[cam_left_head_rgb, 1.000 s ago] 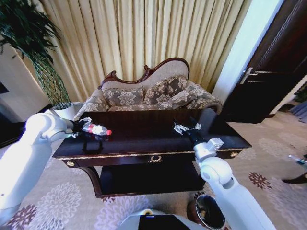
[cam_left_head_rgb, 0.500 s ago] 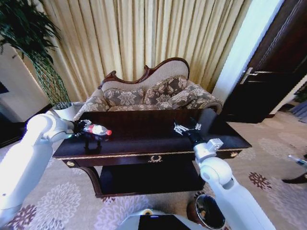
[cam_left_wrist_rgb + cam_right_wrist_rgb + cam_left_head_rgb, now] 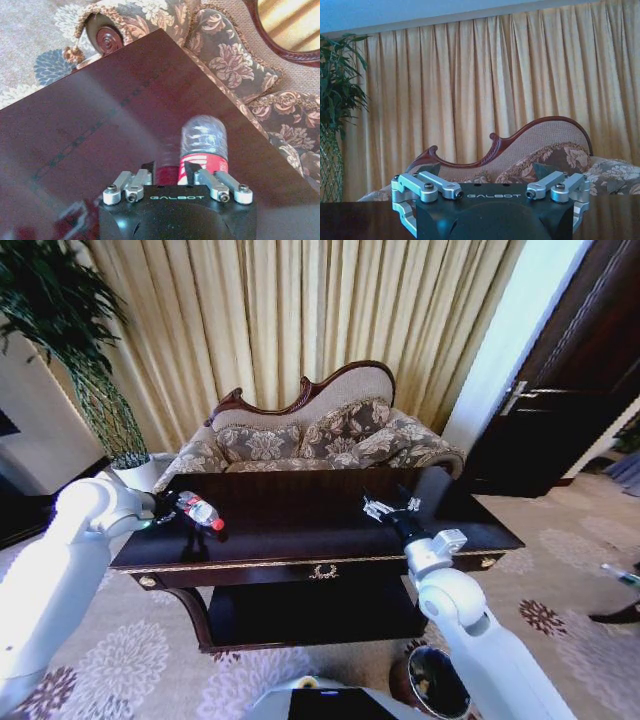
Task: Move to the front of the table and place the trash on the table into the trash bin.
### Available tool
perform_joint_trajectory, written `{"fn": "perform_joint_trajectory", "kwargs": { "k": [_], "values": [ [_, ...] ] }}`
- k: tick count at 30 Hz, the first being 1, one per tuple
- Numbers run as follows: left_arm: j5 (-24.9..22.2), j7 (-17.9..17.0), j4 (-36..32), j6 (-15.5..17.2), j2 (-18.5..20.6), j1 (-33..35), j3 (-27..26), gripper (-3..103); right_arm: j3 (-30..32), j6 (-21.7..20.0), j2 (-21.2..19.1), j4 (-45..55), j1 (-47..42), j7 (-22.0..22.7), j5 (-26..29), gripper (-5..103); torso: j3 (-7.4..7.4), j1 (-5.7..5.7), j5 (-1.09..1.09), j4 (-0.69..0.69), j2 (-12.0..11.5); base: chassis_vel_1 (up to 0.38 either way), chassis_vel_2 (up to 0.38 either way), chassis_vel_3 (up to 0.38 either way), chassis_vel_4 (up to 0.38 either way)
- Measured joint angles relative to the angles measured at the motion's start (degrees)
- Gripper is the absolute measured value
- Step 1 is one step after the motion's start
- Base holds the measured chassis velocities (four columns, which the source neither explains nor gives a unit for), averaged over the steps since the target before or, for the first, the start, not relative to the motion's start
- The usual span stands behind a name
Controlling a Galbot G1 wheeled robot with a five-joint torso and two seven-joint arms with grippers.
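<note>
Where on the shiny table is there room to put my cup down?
The middle of the table is bare, between the bottle beside the left gripper and the right gripper. The strip along the front gold trim looks free too. It is crowded at the left end by the bottle and near the right gripper.

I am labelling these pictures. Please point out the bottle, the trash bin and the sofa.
bottle (image 3: 204, 145): left wrist view, on its clear ribbed body.
trash bin (image 3: 432, 681): head view, on its dark opening.
sofa (image 3: 300, 443): head view, on a floral cushion.
</note>
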Motion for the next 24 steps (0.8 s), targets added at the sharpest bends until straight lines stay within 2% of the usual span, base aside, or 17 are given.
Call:
{"fn": "perform_joint_trajectory", "kwargs": {
  "k": [1,2,4,5,8,9,11,12,14,15,17,18,19,22,24],
  "values": [
    [0.0,0.0,-0.3,0.0,0.0,0.1,0.0,41,-0.1,0.0,0.1,-0.1,0.0,-0.1,-0.1,100,0.0,0.0,0.0,0.01,0.0,0.0,0.0,0.0,0.0],
    [0.0,0.0,-0.3,0.0,0.0,0.1,0.0,41,-0.1,0.0,0.1,-0.1,0.0,-0.1,-0.1,100,0.0,0.0,0.0,0.01,0.0,0.0,0.0,0.0,0.0],
    [0.3,0.1,-0.7,0.3,0.0,0.2,-0.1,52,-0.2,0.0,0.1,-0.5,0.0,-0.2,-0.1,100,0.0,0.0,0.01,0.0,0.0,0.0,0.0,0.0,0.0],
    [0.3,0.1,-0.7,0.3,0.0,0.2,-0.1,52,-0.2,0.0,0.1,-0.5,0.0,-0.2,-0.1,100,0.0,0.0,0.01,0.0,0.0,0.0,0.0,0.0,0.0],
    [1.9,2.4,-0.2,1.9,0.2,-0.2,0.6,68,-0.6,0.1,0.2,-1.0,0.1,-0.5,-0.4,100,0.0,0.0,0.01,0.02,0.0,0.0,0.0,0.0,0.0],
    [1.9,2.4,-0.2,1.9,0.2,-0.2,0.6,68,-0.6,0.1,0.2,-1.0,0.1,-0.5,-0.4,100,0.0,0.0,0.01,0.02,0.0,0.0,0.0,0.0,0.0],
    [2.0,4.4,0.9,3.8,0.7,-1.8,2.0,79,-0.9,0.1,0.1,-1.4,0.3,-0.5,-0.5,100,0.0,0.0,0.01,0.01,0.0,0.0,0.0,0.0,0.0],
    [2.0,4.4,0.9,3.8,0.7,-1.8,2.0,79,-0.9,0.1,0.1,-1.4,0.3,-0.5,-0.5,100,0.0,0.0,0.01,0.01,0.0,0.0,0.0,0.0,0.0],
    [2.0,6.3,2.4,5.7,1.2,-4.9,4.7,89,-1.3,0.1,-0.1,-1.7,0.5,-0.6,-0.5,100,0.0,0.0,0.01,0.0,0.0,0.0,0.0,0.0,0.0],
    [2.0,6.3,2.4,5.7,1.2,-4.9,4.7,89,-1.3,0.1,-0.1,-1.7,0.5,-0.6,-0.5,100,0.0,0.0,0.01,0.0,0.0,0.0,0.0,0.0,0.0],
    [1.9,8.5,2.9,7.6,1.8,-6.1,5.9,98,-1.5,0.1,-0.3,-1.8,0.4,-0.6,-0.6,100,0.0,0.0,0.02,-0.02,0.0,0.0,0.0,0.0,0.0],
    [1.7,10.5,2.9,9.3,2.2,-6.3,6.1,100,-1.4,0.1,-0.3,-1.8,0.3,-0.6,-0.7,100,0.0,0.0,0.02,-0.01,0.0,0.0,0.0,0.0,0.0],
    [1.7,10.5,2.9,9.3,2.2,-6.3,6.1,100,-1.4,0.1,-0.3,-1.8,0.3,-0.6,-0.7,100,0.0,0.0,0.02,-0.01,0.0,0.0,0.0,0.0,0.0],
    [0.8,14.0,3.0,12.4,3.1,-6.5,6.3,100,-1.0,0.2,-0.5,-2.0,0.1,-0.6,-0.8,100,0.0,0.0,0.01,0.02,0.0,0.0,0.0,0.0,0.0],
    [0.0,14.2,3.5,12.9,3.2,-7.4,7.0,100,-0.9,0.2,-0.6,-2.2,0.1,-0.6,-0.8,100,0.0,0.0,0.01,0.02,0.0,0.0,0.0,0.0,0.0]
  ]
}}
